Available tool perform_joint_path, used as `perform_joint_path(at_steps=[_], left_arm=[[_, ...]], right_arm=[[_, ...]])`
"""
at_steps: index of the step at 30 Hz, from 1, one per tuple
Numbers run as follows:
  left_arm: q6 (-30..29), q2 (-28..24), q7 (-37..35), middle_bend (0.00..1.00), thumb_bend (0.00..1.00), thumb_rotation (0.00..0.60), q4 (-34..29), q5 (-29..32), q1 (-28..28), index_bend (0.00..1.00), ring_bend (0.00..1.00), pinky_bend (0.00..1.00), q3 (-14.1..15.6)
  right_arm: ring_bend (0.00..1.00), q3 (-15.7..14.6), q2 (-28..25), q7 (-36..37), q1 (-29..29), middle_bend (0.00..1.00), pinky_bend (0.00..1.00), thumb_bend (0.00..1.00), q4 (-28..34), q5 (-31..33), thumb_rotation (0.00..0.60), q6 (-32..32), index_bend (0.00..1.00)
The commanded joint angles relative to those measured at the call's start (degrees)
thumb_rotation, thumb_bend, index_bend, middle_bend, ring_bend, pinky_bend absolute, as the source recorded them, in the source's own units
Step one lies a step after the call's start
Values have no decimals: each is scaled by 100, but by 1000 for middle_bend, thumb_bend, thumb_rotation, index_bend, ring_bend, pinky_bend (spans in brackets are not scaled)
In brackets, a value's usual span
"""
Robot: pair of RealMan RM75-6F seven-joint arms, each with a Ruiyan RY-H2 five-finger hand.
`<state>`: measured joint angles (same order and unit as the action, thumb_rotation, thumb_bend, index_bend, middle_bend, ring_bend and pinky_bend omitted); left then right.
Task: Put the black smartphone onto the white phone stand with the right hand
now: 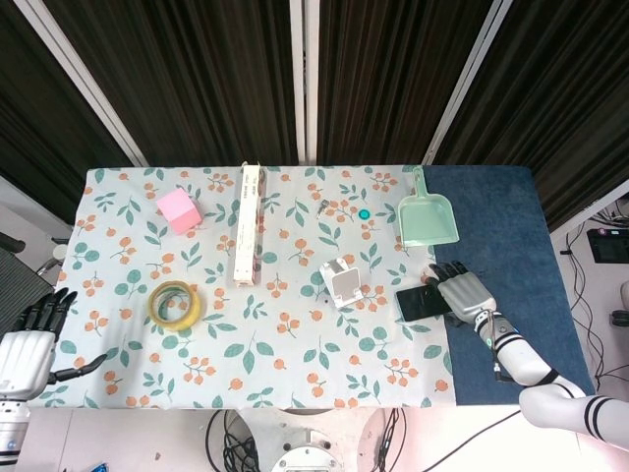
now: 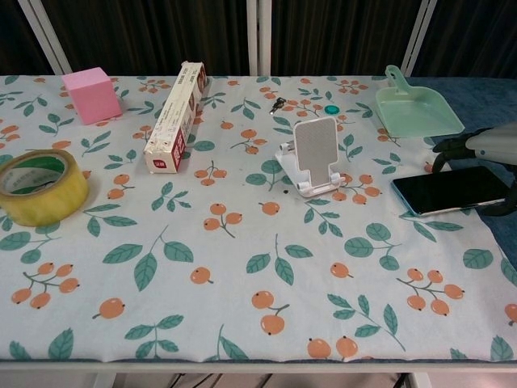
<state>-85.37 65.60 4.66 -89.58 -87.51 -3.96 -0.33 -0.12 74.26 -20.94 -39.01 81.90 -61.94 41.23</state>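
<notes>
The black smartphone (image 2: 451, 190) is lying flat, glossy screen up, with a thin pale-blue edge showing, directly under the fingers of the right hand (image 1: 464, 293). That hand is arching over the phone's far end with fingers curling down; whether it grips is unclear. The white phone stand (image 2: 314, 155) is sitting upright, just beyond the phone from the hand. The green dustpan (image 2: 416, 111) is holding nothing. The left hand (image 1: 25, 344) is hanging open off the bench (image 1: 295, 383).

right hand (image 1: 464, 293) fingers curling, left hand (image 1: 25, 346) spread
</notes>
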Motion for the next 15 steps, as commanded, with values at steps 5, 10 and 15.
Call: perform_joint_path(at_steps=[5,10,15], left_arm=[[-2,-6,-23,44,76,235,23,8,5,24,66,157,-3],[1,-7,-26,44,76,238,20,12,7,24,67,157,-3],[12,-8,-30,44,77,237,18,13,-2,23,67,158,-8]], right_arm=[[0,-5,2,46,6,0,0,176,-7,-15,600,29,253],[0,0,43,133,33,0,0,199,-60,-110,600,99,350],[0,40,87,440,117,0,0,235,-111,-403,600,278,491]])
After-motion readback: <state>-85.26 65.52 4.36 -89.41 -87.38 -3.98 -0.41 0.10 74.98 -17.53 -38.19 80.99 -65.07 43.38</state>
